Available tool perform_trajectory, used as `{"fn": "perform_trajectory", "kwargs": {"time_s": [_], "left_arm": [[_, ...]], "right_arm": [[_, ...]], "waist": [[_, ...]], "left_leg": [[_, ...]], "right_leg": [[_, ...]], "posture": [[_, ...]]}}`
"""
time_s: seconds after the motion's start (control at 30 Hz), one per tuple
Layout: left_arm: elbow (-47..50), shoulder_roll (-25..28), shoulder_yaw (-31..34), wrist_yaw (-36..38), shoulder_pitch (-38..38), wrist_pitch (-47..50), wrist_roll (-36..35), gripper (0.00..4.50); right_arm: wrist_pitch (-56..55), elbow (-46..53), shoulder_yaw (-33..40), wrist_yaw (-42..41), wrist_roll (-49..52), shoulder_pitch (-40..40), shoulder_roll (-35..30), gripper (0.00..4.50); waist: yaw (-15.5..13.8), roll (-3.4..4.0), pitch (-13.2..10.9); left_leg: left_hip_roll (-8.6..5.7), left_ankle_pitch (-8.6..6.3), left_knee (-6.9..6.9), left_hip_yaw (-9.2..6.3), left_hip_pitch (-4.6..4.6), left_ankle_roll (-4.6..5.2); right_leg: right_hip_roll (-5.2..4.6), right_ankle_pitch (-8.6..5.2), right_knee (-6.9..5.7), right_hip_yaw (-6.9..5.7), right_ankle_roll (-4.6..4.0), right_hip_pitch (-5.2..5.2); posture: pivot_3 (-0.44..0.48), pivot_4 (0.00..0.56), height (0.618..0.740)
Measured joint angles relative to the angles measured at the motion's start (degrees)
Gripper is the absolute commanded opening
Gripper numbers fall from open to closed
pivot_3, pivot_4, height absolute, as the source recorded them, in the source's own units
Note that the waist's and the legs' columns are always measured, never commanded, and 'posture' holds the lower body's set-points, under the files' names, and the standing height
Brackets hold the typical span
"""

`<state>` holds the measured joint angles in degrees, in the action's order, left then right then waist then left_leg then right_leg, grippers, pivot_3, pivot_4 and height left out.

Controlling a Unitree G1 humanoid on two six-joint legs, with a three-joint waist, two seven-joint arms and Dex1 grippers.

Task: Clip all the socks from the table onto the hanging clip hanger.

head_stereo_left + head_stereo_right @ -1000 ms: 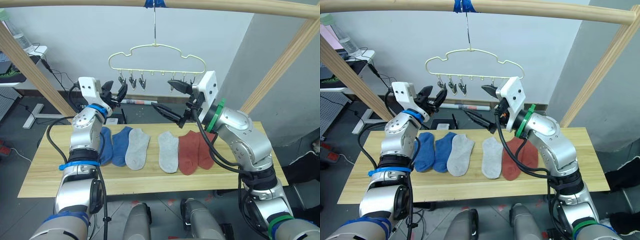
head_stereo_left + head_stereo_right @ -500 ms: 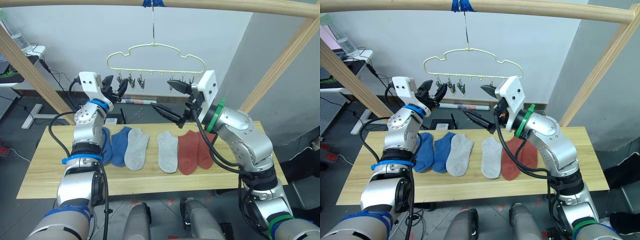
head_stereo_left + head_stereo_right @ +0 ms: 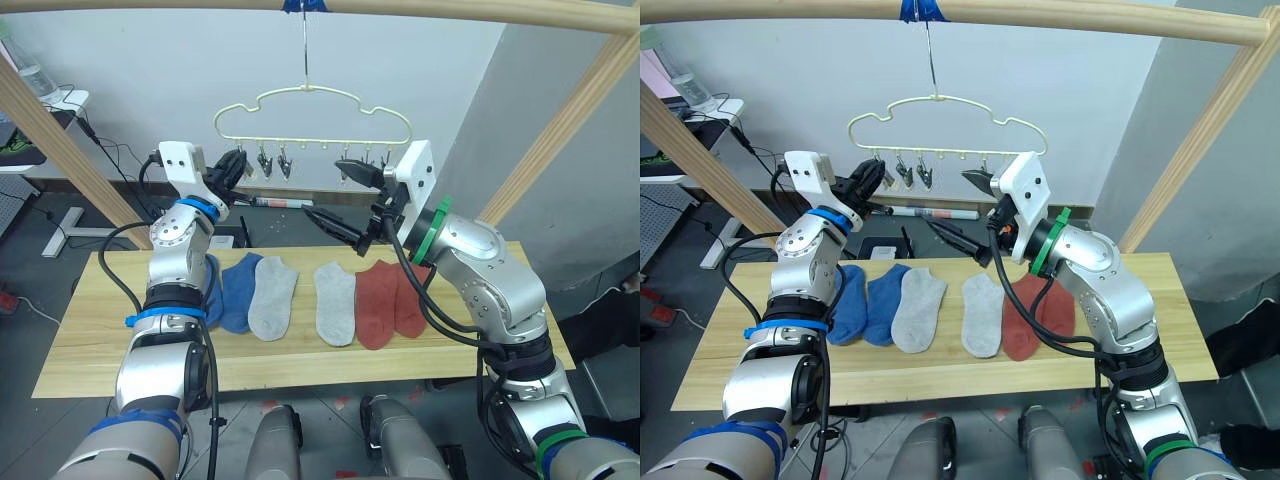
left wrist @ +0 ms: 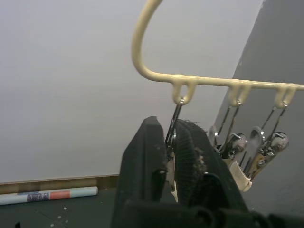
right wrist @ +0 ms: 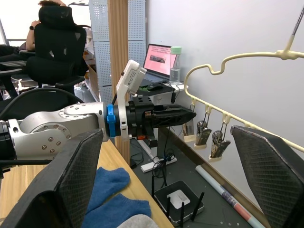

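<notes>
Since half second ago, my left end effector (image 3: 233, 165) reaches clip hanger (image 3: 312, 117), fingers now pinched together on leftmost clip (image 4: 171, 156). Clip hanger hangs from wooden pole (image 3: 420, 10) above table (image 3: 90, 330). All six socks (image 3: 272, 297) lie in row on table. My right end effector (image 3: 345, 195) spread wide beside hanger's right end.

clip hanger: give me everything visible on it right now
The clip hanger is thin pale-yellow wire with a cloud-shaped outline, its hook hanging from the wooden pole at a blue tape wrap. Small grey metal clips dangle from loops along its straight bottom bar, all without socks. The left gripper is shut on the end clip on the robot's left, fingers pinching it. The right gripper is open, beside the other end of the bar, apart from it.
</notes>
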<state>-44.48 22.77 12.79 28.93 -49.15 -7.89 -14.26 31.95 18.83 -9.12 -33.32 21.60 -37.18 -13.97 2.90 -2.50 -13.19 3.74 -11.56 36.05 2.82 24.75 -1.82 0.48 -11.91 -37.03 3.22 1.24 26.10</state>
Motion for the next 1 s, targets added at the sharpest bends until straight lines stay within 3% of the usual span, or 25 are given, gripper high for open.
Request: {"fn": "perform_trajectory", "kwargs": {"time_s": [0.17,0.27,0.37,0.53,0.73,1.0], "left_arm": [[1.4,0.3,0.0,0.0,0.0,0.5,0.0,0.01],[3.3,1.0,-0.1,-0.1,0.3,2.9,0.2,0.01],[4.9,1.5,-0.2,-0.1,0.8,4.8,0.2,0.01],[10.5,1.7,-1.3,1.2,3.5,9.4,0.0,0.01],[14.9,2.2,-1.4,2.2,4.9,14.2,-0.5,0.01],[16.7,2.3,-1.3,3.0,5.7,15.9,-0.8,0.01]], "right_arm": [[-1.6,-2.5,-0.1,-0.7,-2.6,4.8,-4.5,4.50],[-2.0,-10.3,-0.1,-1.4,-6.0,9.2,-10.0,4.50],[-2.4,-15.4,-0.1,-1.6,-7.5,10.5,-10.9,4.50],[-5.0,-37.2,1.0,-0.5,-12.3,4.2,-12.2,4.50],[-15.9,-63.4,-0.9,1.0,-19.5,-6.9,-9.0,4.50],[-22.7,-77.9,-1.2,0.9,-23.4,-12.2,-6.7,4.50]], "waist": [[-0.2,-0.02,0.0],[-0.4,-0.03,-0.1],[-0.2,-0.01,-0.5],[0.3,-0.04,-0.8],[0.5,-0.02,-1.0],[0.3,-0.02,-1.0]], "left_leg": [[-0.03,0.00,0.01,-0.04,0.01,0.00],[-0.07,0.00,0.02,0.01,0.02,0.00],[-0.03,0.01,0.03,0.00,0.00,0.00],[-0.02,0.02,0.04,-0.01,-0.02,0.00],[-0.01,0.02,-0.01,0.00,-0.01,0.00],[-0.05,0.01,0.01,0.04,0.00,-0.01]], "right_leg": [[-0.05,0.00,0.03,-0.05,0.00,-0.03],[-0.09,0.00,0.04,-0.01,0.00,-0.02],[-0.02,0.00,-0.03,0.01,0.00,0.00],[0.01,0.01,-0.06,0.01,0.00,0.00],[0.04,0.01,-0.03,0.05,0.01,0.02],[-0.01,0.04,-0.03,0.09,0.03,0.01]], "posture": [[-0.059,0.273,0.740],[-0.053,0.275,0.740],[-0.043,0.275,0.740],[-0.031,0.271,0.740],[-0.023,0.267,0.740],[-0.016,0.264,0.740]]}}
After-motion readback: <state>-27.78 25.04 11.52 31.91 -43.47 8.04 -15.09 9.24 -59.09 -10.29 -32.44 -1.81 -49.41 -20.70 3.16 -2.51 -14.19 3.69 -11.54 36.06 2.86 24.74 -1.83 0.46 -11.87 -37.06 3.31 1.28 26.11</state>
